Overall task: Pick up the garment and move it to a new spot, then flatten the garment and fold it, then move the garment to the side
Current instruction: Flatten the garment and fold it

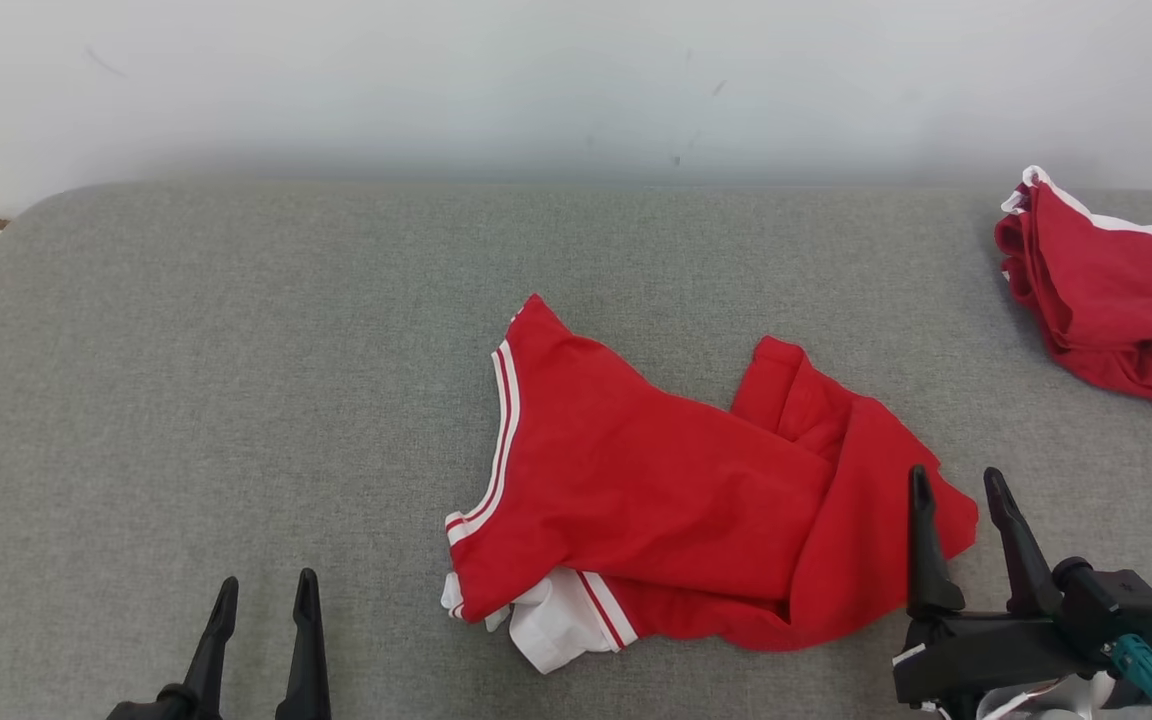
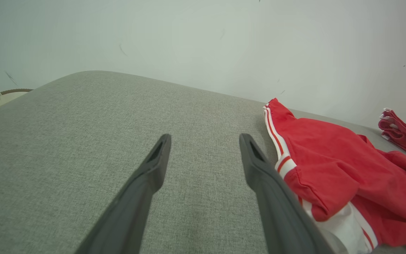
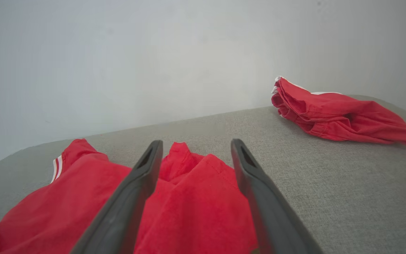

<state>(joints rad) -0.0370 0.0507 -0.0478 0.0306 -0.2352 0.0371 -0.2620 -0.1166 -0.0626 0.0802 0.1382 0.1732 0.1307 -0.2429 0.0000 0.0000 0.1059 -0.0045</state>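
Lying crumpled near the middle of the grey padded surface (image 1: 236, 400), the red garment (image 1: 656, 490) with white-striped trim has one white-lined hem turned out at its near edge. The right gripper (image 1: 956, 472) hovers over the cloth's right-hand corner, its two dark fingers spread apart and clamping nothing. The left gripper (image 1: 268, 577) sits well apart to the left, likewise spread and empty. The fabric looks light, thin and limp, likely to sag and bunch when lifted rather than keep any shape, so a pinch at a single point would probably leave it dangling. The striped hem at the left and the loose corner under the right fingers appear the soundest places to take hold, one per arm. A second red garment (image 1: 1106, 310) sits bundled at the far right edge. No brand, label or legible writing can be made out on either piece.
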